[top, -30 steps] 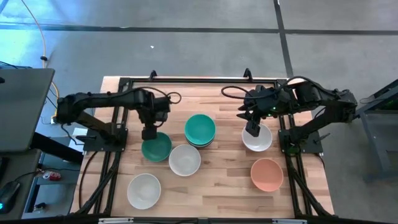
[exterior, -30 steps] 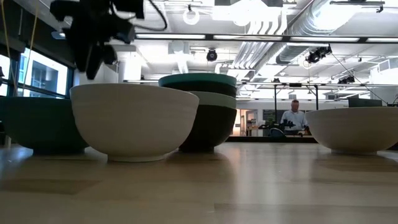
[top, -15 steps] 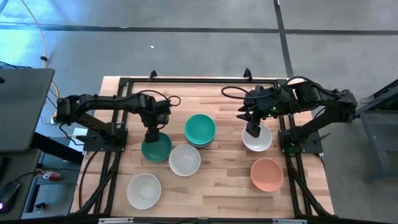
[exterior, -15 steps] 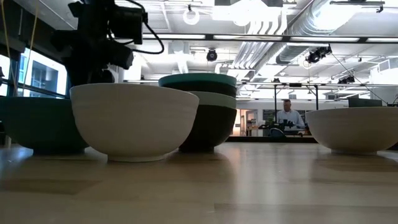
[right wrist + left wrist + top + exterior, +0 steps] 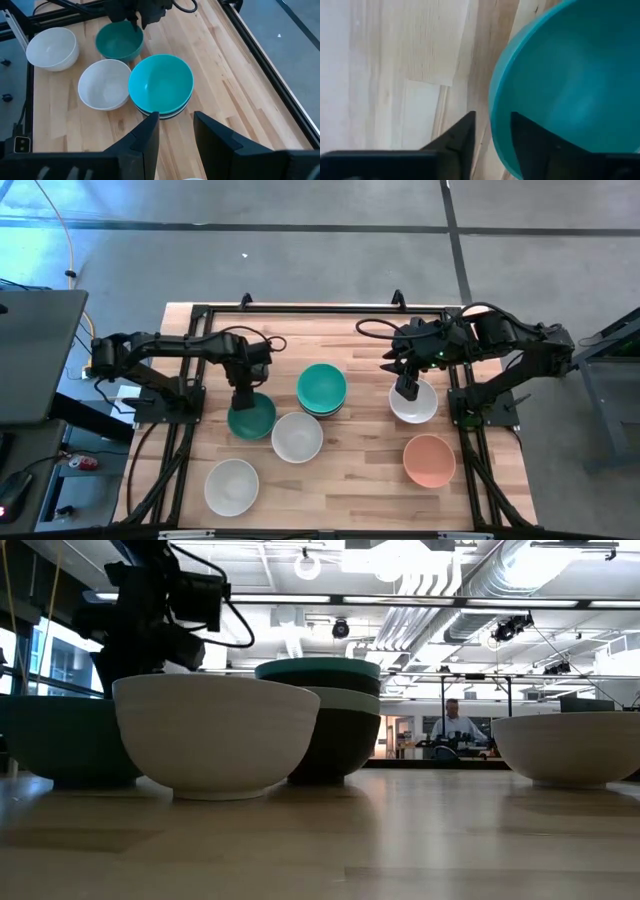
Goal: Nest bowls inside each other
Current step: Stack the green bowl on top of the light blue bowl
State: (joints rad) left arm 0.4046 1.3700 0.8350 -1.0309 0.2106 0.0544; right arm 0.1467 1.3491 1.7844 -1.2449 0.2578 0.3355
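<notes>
Left claw (image 5: 243, 397) lowered onto dark green bowl (image 5: 254, 419) rim, fingertips hidden

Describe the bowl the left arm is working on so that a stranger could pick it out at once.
Start at the stack of bowls in the table's middle. Just to its left sits a single dark green bowl, the left tool straddling its rim; its nearest loose neighbours are white.

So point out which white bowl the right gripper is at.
The white bowl under the right gripper, behind the salmon bowl; the other two white bowls sit left of centre.
</notes>
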